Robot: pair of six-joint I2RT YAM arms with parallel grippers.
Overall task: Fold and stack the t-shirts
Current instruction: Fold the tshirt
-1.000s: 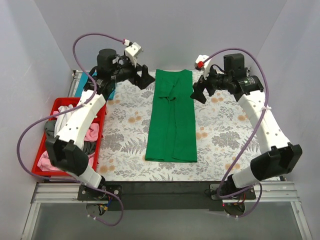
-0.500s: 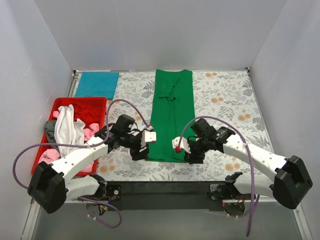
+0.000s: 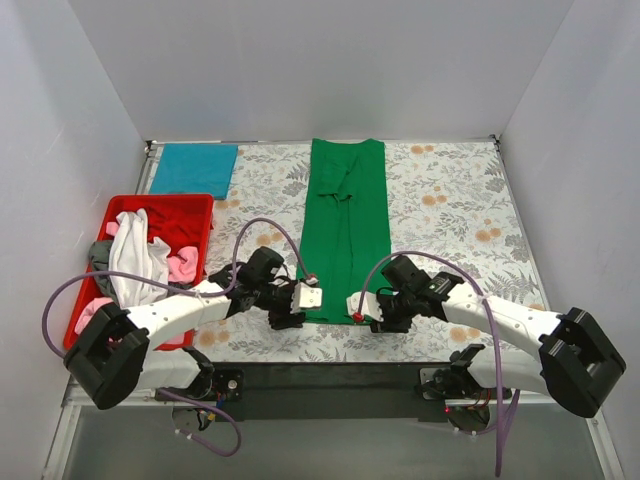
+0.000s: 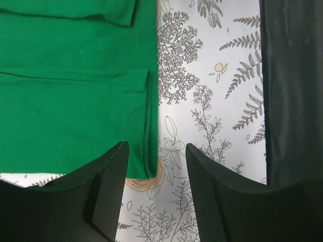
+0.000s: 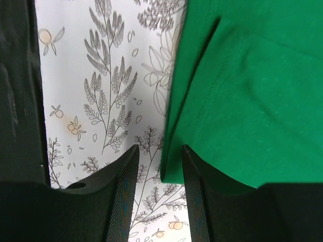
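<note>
A bright green t-shirt (image 3: 345, 230), folded into a long strip, lies down the middle of the floral cloth. My left gripper (image 3: 290, 316) sits low at its near left corner and my right gripper (image 3: 383, 320) at its near right corner. In the left wrist view the left gripper (image 4: 156, 151) is open, and the green t-shirt (image 4: 65, 101) has its corner between the jaws. In the right wrist view the right gripper (image 5: 159, 151) is open more narrowly around a corner of the green t-shirt (image 5: 252, 101). A folded teal t-shirt (image 3: 195, 168) lies at the far left.
A red tray (image 3: 200, 205) at the left holds white (image 3: 135, 255), pink (image 3: 182, 268) and dark grey shirts in a heap. The black front edge of the table (image 3: 330, 375) runs just on the near side of both grippers and shows in both wrist views. White walls close in the sides and back.
Both arms have swung from the far end of the green t-shirt to its near corners and dropped low. Both pairs of jaws have narrowed around the corners.
</note>
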